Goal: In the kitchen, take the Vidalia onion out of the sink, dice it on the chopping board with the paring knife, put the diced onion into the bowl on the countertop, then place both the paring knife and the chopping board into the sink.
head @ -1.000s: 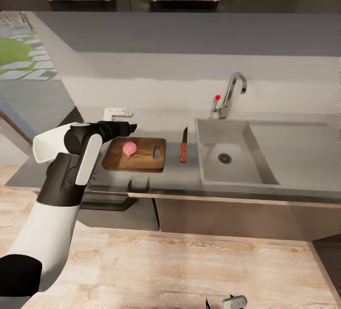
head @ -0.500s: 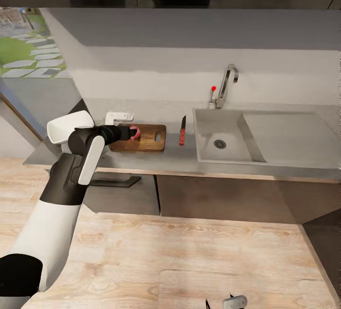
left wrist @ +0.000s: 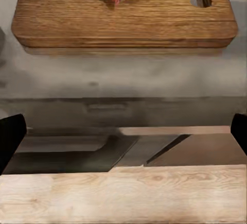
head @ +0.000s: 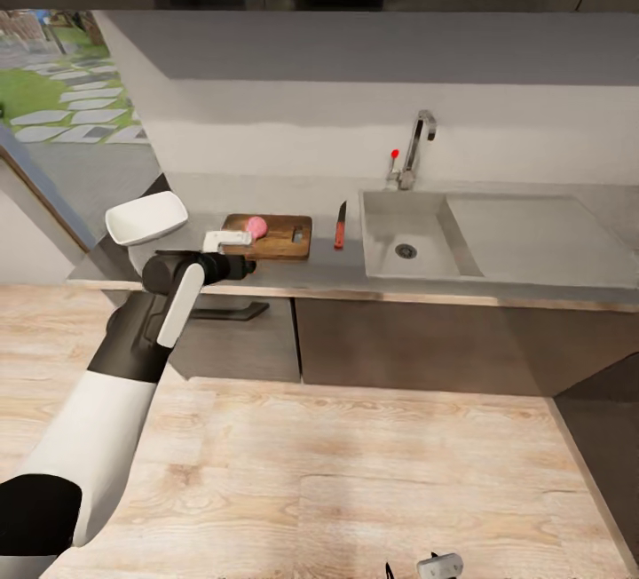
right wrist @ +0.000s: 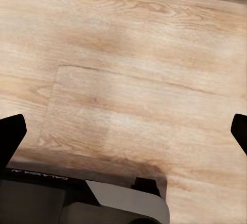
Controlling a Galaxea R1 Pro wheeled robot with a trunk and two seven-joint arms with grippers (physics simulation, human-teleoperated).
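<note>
The Vidalia onion sits on the chopping board, out of the sink, so the fetching step looks done and the bulb is parked where the cutting has to happen. In the left wrist view it rests near the middle of the board, its pointed tip aimed toward the near side, nothing touching it.

The left gripper hangs just in front of the counter, at the near edge below the board. Its fingers are spread wide and empty, each dark tip at one side of the wrist view.

The paring knife lies flat between board and sink, red handle toward the near edge, blade pointing at the wall. That puts the handle within easy reach from the front, and my guess is it's the next thing to be picked up.

The bowl waits at the far left end of the counter, left of the board, ready for the dice.

The right gripper hangs low over the wooden floor, fingers splayed apart, holding nothing. It seems to be simply idling.
</note>
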